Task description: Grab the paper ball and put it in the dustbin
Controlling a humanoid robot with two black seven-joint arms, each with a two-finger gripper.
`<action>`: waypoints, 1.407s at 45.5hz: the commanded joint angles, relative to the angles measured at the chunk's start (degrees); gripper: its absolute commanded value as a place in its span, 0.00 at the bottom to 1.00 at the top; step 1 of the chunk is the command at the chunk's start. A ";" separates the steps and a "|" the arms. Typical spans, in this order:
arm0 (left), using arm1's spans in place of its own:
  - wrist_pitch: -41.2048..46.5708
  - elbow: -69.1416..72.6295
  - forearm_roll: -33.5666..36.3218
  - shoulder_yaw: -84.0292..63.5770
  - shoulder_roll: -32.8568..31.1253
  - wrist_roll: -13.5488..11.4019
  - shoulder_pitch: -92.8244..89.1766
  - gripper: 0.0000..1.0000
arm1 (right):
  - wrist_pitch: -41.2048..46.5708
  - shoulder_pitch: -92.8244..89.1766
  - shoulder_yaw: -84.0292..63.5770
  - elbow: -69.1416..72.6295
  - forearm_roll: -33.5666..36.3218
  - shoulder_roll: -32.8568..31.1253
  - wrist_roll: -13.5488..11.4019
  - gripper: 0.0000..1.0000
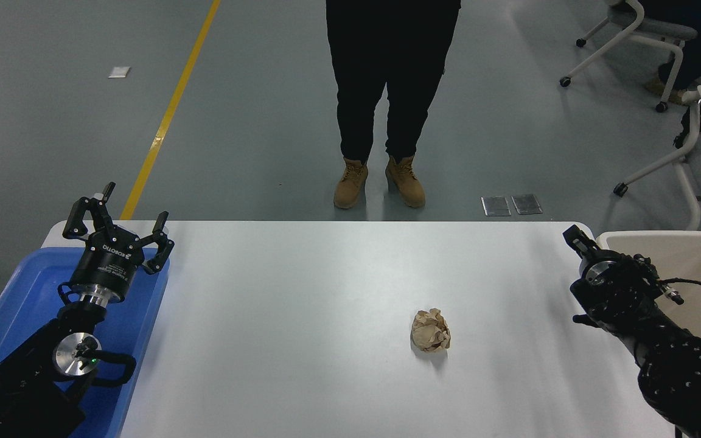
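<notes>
The paper ball, a wrinkled tan-brown wad, lies on the white table right of centre. The dustbin, cream-white with a rounded rim, stands at the table's right edge. My right gripper is at the right, near the dustbin's far-left corner, above the table and well to the right of and beyond the ball. It is seen end-on. My left gripper is parked open and empty at the lower left, over the blue tray.
A shallow blue tray sits at the table's left edge under the left arm. A person in dark trousers and tan boots stands at the far side. Office chairs stand at the upper right.
</notes>
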 commanded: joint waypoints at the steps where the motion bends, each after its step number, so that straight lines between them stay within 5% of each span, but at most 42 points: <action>1: 0.00 0.00 0.00 -0.06 0.00 0.00 0.00 0.98 | -0.09 -0.69 0.01 -0.21 0.05 -0.03 -0.07 1.00; 64: 0.00 0.00 0.00 -0.06 0.00 0.00 0.00 0.98 | 0.08 0.80 0.01 -0.21 0.14 -0.03 -0.16 1.00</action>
